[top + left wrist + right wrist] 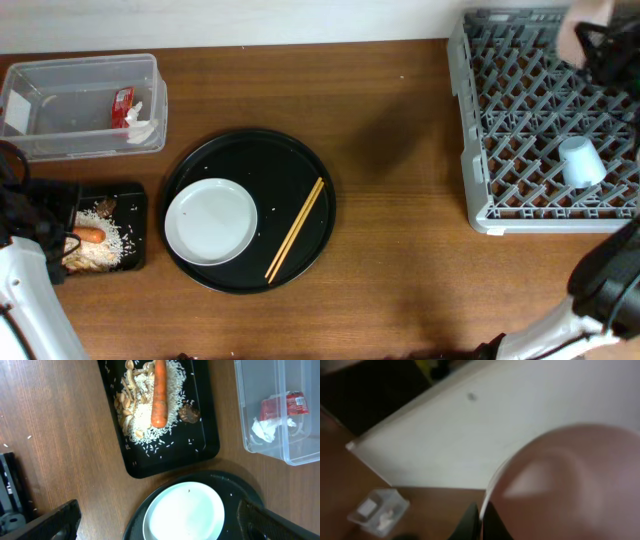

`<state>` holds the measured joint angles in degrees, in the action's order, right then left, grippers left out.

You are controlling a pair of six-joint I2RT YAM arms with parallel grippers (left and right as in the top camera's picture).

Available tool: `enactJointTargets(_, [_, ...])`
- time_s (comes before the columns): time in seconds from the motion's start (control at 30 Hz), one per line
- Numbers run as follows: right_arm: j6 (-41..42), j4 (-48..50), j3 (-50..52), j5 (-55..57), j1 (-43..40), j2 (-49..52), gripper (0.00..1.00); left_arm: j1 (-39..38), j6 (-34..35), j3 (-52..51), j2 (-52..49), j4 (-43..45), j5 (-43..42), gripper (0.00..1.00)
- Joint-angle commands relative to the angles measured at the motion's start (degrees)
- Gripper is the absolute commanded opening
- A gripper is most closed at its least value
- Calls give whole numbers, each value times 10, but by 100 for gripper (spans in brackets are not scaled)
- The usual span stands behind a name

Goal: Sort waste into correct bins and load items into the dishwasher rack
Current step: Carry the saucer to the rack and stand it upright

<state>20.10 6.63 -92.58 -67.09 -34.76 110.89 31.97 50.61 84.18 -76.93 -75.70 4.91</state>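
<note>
Brown wood-grain bench runs up to a white wall at the far edge. At the far left stands the clear tub point(60, 110), with the red sachet point(122, 103) and the crumpled tissue point(140, 125) lying together at its right end. Nearer, at the left edge, is the shallow black tray point(130, 200), which holds a heap of rice scraps point(100, 245) with the carrot point(90, 236) lying on top; the left wrist view shows the brown lump point(189, 414) just beside the heap, inside the same tray.

In the middle sits the large round black tray point(290, 170). The white plate point(210, 221) rests on its left half, and a pair of chopsticks point(295, 229) lies slantwise to the plate's right.

The grey dishwasher rack point(468, 120) fills the right side. The pale-blue cup point(581, 162) sits among its pegs toward the near right, tilted, mouth toward the near side.

The left end effector point(165, 522) hangs above the shallow black tray with its fingers spread wide and nothing between them.

The right wrist view is badly blurred. The small pink dish point(560, 480) fills its right half, and the dish's rim runs down between the two dark fingers of the right end effector point(480, 520), which look closed on it.
</note>
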Motion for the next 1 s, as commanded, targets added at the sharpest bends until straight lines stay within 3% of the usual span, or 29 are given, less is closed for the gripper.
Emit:
enactJointTargets(0.0, [135, 76, -4, -54, -20, 89, 4, 2, 6, 1, 4, 0, 4, 99])
enactJointTargets(0.13, [184, 164, -4, -54, -31, 155, 4, 2, 6, 1, 4, 0, 4, 99])
enactJointTargets(0.3, [183, 181, -4, 10, -32, 179, 4, 2, 6, 1, 4, 0, 4, 99])
enactJointTargets(0.97, [196, 146, -4, 9, -116, 179, 7, 2, 6, 1, 4, 0, 4, 99])
